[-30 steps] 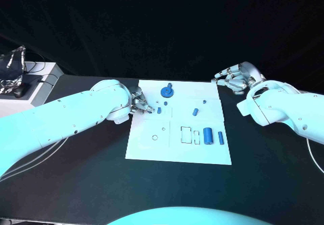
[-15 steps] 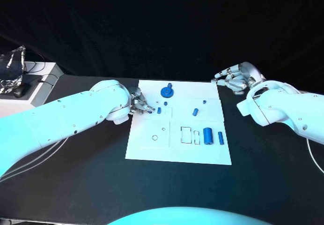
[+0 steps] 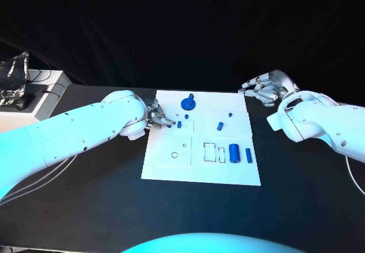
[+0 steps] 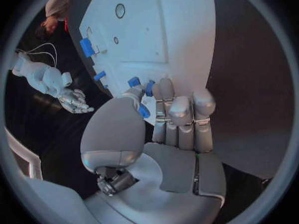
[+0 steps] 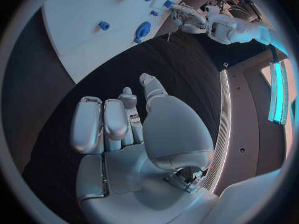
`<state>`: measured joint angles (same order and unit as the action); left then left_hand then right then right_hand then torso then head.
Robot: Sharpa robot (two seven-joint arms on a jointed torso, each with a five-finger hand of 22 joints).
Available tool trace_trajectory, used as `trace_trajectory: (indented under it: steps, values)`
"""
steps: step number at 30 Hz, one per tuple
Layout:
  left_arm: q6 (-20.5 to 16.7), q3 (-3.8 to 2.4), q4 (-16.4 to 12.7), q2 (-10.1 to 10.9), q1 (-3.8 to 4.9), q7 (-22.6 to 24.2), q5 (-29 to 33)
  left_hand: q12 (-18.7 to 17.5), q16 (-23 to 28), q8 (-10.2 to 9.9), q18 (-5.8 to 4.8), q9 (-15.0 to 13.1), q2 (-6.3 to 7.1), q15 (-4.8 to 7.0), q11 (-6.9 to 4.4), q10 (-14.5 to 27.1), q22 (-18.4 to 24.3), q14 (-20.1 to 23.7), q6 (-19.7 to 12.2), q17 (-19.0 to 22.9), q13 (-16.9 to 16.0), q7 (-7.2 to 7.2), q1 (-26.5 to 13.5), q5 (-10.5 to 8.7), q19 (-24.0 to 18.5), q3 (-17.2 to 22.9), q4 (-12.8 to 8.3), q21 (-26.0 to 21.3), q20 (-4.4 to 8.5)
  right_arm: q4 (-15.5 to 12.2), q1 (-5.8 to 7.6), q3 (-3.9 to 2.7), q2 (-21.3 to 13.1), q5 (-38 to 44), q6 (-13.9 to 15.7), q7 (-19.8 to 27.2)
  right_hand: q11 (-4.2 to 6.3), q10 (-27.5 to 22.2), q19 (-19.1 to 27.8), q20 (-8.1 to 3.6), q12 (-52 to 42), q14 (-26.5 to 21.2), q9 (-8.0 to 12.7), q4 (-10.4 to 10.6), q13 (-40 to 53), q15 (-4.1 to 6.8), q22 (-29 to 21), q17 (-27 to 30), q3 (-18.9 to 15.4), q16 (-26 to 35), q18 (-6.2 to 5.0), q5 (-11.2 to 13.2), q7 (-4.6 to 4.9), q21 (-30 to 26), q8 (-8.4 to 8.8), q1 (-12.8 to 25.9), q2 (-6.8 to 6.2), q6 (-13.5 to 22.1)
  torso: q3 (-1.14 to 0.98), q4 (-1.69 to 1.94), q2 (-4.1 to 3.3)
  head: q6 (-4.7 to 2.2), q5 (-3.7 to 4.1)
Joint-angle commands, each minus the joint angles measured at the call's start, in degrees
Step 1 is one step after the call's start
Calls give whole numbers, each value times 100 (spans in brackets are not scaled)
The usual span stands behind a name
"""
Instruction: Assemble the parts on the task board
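The white task board (image 3: pixel 201 168) lies mid-table. My left hand (image 3: pixel 159 118) sits at the board's left edge, its thumb and fingers (image 4: pixel 169 104) opening around a small blue peg (image 3: pixel 179 125) on the board. A blue gear-like part (image 3: pixel 188 101) stands near the far edge. A short peg (image 3: pixel 220 126), a thick cylinder (image 3: pixel 235 153) and a thin bar (image 3: pixel 249 154) lie further right. My right hand (image 3: pixel 263 88) hovers off the board's far right corner over the black table, fingers loosely extended (image 5: pixel 115 119) and holding nothing.
Empty rectangular outlines (image 3: pixel 209 151) and a small ring hole (image 3: pixel 174 154) mark the board's near half. A white stand with cables and a dark object (image 3: pixel 22 89) is beyond the table's left edge. Black tabletop (image 3: pixel 91 211) surrounds the board.
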<state>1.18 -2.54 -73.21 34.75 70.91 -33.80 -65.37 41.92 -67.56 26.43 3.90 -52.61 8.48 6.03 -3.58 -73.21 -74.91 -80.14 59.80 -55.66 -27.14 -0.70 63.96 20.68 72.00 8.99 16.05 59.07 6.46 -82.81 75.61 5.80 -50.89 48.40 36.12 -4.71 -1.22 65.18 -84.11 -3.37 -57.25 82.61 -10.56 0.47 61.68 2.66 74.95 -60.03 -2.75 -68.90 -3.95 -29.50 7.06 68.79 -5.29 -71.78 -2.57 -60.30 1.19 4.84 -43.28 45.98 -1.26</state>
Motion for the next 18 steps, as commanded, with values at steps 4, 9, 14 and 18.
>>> trace_trajectory:
  steps: [4,9,14,18]
  values:
    - [143,41,23,-11,-63,-136,44,48,-3,24,-32,-3,-17,4,1,8,-87,-47,14,-13,1,37,-35,18,41,-183,12,-12,-12,-7,-5,-2,-4,34,-20,68,1,-32,-175,-32,24,1,6,-18,-1,26,936,6,-17,25,-36,-37,8,-26,15,24,5,-17,0,3,2,7,1]
    - [122,37,18,-9,-63,-136,44,62,-8,34,-27,-7,-121,1,4,12,-94,-45,12,-16,0,43,-45,21,43,-608,15,-13,-19,-7,-6,-2,-8,34,-18,69,1,-32,-175,-32,24,1,6,-18,-1,26,936,6,-17,25,-36,-37,8,-26,15,24,5,-17,1,-1,-3,3,1]
    - [76,29,0,-2,-64,-138,43,73,-17,40,-23,-7,-402,3,5,9,-104,-53,2,-27,2,39,33,-16,51,-1611,21,-8,-22,-6,-9,-2,-10,34,-18,70,1,-32,-175,-32,24,1,6,-18,-1,26,936,6,-17,25,-36,-37,8,-26,15,24,5,-17,2,-2,-2,0,5]
    - [45,24,-24,12,-64,-139,42,77,-19,42,-22,-5,-384,3,6,8,-110,-54,2,-29,1,39,4,-46,59,-1707,43,2,-22,-8,-12,-2,-12,34,-12,73,1,-32,-175,-32,24,1,6,-18,-1,26,936,6,-17,25,-36,-37,8,-26,15,24,5,-17,2,0,-1,7,9]
